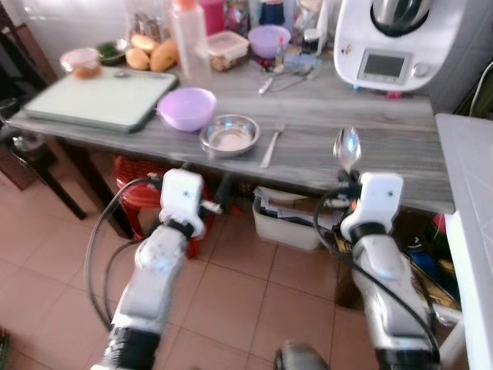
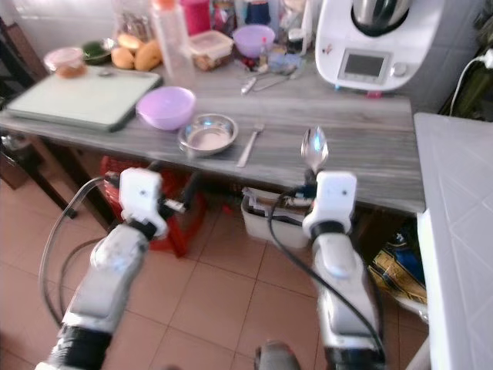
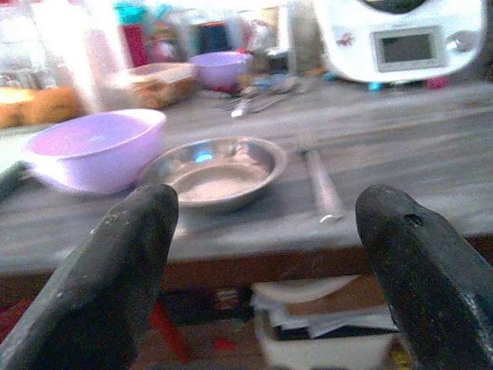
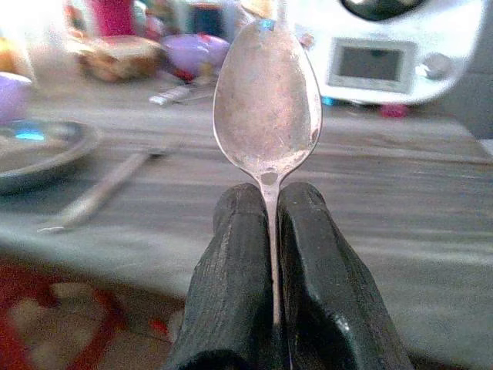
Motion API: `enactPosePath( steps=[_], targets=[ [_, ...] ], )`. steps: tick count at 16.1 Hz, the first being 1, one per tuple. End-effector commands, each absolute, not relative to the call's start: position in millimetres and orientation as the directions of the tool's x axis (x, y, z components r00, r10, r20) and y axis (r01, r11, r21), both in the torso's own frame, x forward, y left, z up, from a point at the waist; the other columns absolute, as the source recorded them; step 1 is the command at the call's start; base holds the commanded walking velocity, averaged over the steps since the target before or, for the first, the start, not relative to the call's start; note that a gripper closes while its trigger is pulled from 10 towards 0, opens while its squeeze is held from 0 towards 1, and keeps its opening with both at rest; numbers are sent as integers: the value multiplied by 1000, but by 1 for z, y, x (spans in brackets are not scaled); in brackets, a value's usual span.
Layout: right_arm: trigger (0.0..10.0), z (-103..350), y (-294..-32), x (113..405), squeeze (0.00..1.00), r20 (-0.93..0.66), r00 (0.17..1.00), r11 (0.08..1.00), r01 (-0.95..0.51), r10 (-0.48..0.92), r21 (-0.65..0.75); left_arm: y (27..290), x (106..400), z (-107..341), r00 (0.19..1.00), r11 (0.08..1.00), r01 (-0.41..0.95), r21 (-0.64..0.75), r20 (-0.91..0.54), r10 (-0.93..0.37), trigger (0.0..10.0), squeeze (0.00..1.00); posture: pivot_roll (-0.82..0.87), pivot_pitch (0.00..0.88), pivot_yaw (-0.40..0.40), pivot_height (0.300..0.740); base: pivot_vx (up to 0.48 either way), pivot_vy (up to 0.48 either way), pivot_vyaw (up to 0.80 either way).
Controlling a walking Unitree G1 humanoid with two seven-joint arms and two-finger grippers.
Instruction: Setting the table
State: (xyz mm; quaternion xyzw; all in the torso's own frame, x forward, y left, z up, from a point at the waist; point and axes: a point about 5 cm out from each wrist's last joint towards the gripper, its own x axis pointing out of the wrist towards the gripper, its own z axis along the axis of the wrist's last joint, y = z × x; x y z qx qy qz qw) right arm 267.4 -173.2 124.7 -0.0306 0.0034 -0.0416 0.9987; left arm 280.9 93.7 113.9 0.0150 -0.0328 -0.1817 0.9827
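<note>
Right wrist view: right tool (image 4: 271, 231) pinches the spoon (image 4: 267, 100) by its thin, slick neck, bowl upright. Light and stiff, it could swivel. Left tool (image 3: 262, 254) gapes empty before the table (image 1: 370, 146)

The grey wood-grain tabletop (image 1: 370, 131) carries a steel dish (image 1: 229, 135) with a fork (image 1: 272, 145) just beside it and a purple bowl (image 1: 186, 107) touching it. A green board (image 1: 96, 99) lies toward the left, and a white kitchen machine (image 1: 397, 42) stands at the back right among blurred containers.

Bright, even daylight; overexposed glare washes the clutter behind the round lilac plastic bowl (image 1: 186, 108). Everything is softly blurred, wrist views most.
</note>
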Motion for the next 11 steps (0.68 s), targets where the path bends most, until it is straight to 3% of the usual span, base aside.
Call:
enactPosePath(
  steps=[1,7,9,11],
  targets=[
    [10000,128,-171,269,0,16,995,994,101,-100,-35,104,283,117,939,940,334,65,66,-338,10000,0,-75,0,53,740,412,244,0],
    [10000,127,-174,270,0,10,992,992,124,-124,-24,106,285,116,946,947,319,44,50,-321,10000,0,-76,0,55,740,356,312,0],
    [10000,126,-175,270,0,9,992,992,127,-127,-28,106,285,118,944,945,322,50,63,-325,10000,0,-76,0,56,740,251,411,0],
    [10000,126,-177,270,0,7,989,989,145,-145,-33,105,285,121,941,945,322,54,86,-326,10000,0,-74,0,55,740,0,0,0]
  ],
)
